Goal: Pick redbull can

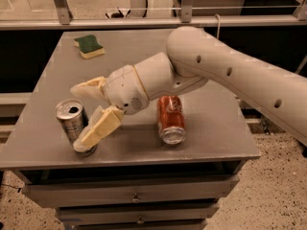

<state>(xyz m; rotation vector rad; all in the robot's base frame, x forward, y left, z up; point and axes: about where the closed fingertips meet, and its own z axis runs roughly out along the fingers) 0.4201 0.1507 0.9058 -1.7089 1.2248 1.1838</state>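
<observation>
The redbull can (70, 120) is slim and silver with a pull-tab hole in its top. It stands upright near the front left of the grey table (216, 128). My gripper (81, 114) is open and reaches the can from the right. One cream finger (88, 89) lies behind the can's top. The other finger (98, 128) crosses in front of its lower right side and hides part of its body.
A red-orange Coca-Cola can (171, 119) lies on its side right of the gripper, its end facing the front edge. A green and yellow sponge (89, 46) lies at the back left. My arm spans the right half of the table.
</observation>
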